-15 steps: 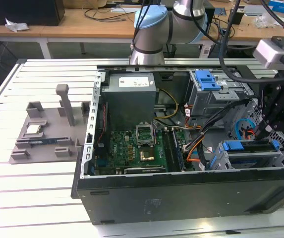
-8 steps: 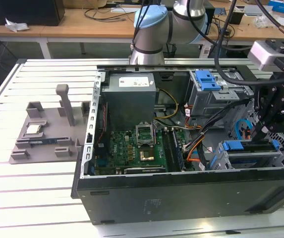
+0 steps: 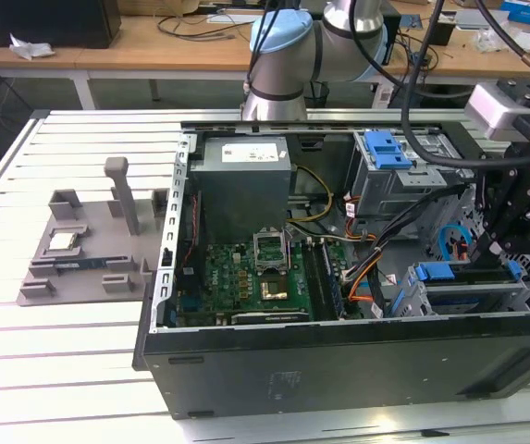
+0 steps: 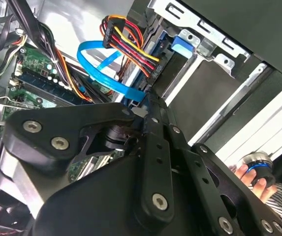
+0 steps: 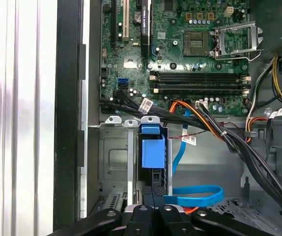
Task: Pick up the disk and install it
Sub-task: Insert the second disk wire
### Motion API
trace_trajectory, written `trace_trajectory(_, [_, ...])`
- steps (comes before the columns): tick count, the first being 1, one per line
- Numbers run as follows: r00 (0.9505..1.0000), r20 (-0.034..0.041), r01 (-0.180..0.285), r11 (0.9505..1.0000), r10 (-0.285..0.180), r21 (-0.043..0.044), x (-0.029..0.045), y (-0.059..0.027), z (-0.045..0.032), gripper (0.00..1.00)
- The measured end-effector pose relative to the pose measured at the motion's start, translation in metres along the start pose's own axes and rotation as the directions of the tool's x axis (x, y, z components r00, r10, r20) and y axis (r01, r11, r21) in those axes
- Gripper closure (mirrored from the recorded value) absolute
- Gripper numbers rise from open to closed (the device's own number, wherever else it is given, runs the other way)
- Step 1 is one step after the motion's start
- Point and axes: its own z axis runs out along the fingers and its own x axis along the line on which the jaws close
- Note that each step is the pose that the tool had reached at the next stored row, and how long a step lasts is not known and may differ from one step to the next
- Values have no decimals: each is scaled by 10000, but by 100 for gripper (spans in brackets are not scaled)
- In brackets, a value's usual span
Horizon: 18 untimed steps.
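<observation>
Apparently you are near the end: the disk [image 5: 153, 153] already stands on edge in the metal drive cage [image 5: 112, 162] at the corner of the case [image 3: 338, 370], its blue end tab facing up and an unfilled slot just beside it. In the exterior view the disk [image 3: 459, 276] sits low in that cage at the view's right, under the black wrist hardware. The gripper [image 5: 154, 173] hangs straight above the tab with its fingers drawn close together, tips at or just short of the blue plastic. You cannot tell from these views whether they nip anything or merely press on it. By my reading the pick-up is done, and what may remain is final seating. Whether the disk is fully home, latched or cabled is hidden, since its body is seen only edge-on. The flat blue cable [image 5: 195, 196] lies loose near the cage, its end out of sight. In the second wrist view, black linkages cover most of the bay. A person's hand [image 4: 249, 181] at the edge holds a small round blue-ringed object you cannot identify.
</observation>
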Motion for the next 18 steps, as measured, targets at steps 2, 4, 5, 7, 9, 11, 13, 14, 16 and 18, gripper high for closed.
trace_trajectory(2, [10000, -1, 1, 10000, -1, -3, -7, -6, 20, 89])
trace_trajectory(4, [10000, 2, 1, 10000, -1, -4, -13, -8, 34, 89])
trace_trajectory(5, [10000, 3, 1, 10000, -1, -5, -17, -9, 41, 89])
trace_trajectory(7, [10000, 4, 1, 10000, -1, -5, -26, -9, 49, 89])
trace_trajectory(9, [10000, 6, 1, 10000, -1, -5, -34, -10, 55, 89])
trace_trajectory(11, [10000, 7, 1, 10000, -1, -4, -41, -10, 60, 89])
trace_trajectory(13, [10000, 12, 2, 10000, -2, -5, -50, -10, 64, 89])
trace_trajectory(14, [10000, 15, 2, 10000, -2, -4, -53, -10, 65, 89])
trace_trajectory(16, [10000, 21, 2, 10000, -2, -5, -55, -11, 66, 89])
trace_trajectory(18, [10000, 21, 2, 10000, -1, -66, -34, -49, 43, 89])
